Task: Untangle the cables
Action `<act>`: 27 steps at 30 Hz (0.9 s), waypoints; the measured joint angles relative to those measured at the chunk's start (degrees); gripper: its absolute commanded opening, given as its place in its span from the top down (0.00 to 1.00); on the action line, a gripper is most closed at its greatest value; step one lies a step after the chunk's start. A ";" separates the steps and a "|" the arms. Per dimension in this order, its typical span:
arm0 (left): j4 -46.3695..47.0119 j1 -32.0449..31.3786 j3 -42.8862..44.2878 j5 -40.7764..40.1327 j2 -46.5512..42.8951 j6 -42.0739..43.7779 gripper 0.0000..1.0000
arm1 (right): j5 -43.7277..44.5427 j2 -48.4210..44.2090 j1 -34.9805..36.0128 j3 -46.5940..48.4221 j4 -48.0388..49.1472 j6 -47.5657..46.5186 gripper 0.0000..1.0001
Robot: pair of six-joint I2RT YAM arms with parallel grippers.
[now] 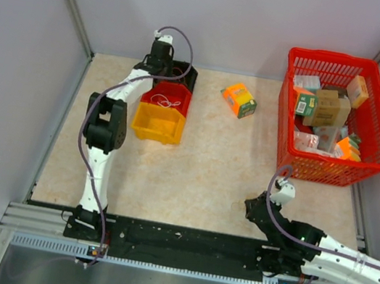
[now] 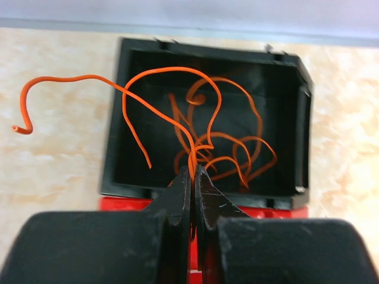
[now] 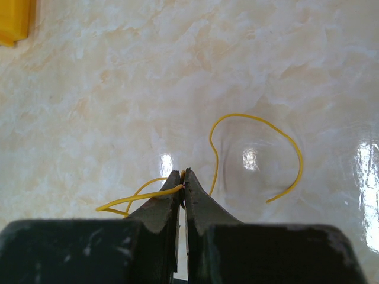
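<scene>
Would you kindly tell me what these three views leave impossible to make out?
Top view: orange cables in the black bin, mostly hidden under the left gripper.
Top view: yellow cable at the right gripper, too thin to show.
Left wrist view: red bin, mostly covered by the fingers.
Right wrist view: yellow cable's gripped stretch, hidden between the fingers.

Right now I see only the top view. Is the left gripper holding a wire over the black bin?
Observer: Yes. The left gripper is shut on an orange wire above the black bin.
Operator: Is the bin empty under it?
Observer: No. More orange loops lie inside the bin.
Operator: And the right gripper?
Observer: The right gripper is shut on a yellow wire.
</scene>
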 measured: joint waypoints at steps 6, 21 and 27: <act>-1.05 -1.01 -0.70 9.20 -0.02 -0.70 1.00 | -0.42 -0.28 0.00 0.00 0.00 0.28 1.00; -4.57 4.28 5.31 25.35 2.99 -21.24 0.85 | -0.63 -1.01 0.00 -0.04 0.00 1.05 1.00; -4.11 5.29 5.35 29.42 4.35 -32.52 0.65 | -0.63 -0.39 0.00 -0.04 0.00 1.05 1.00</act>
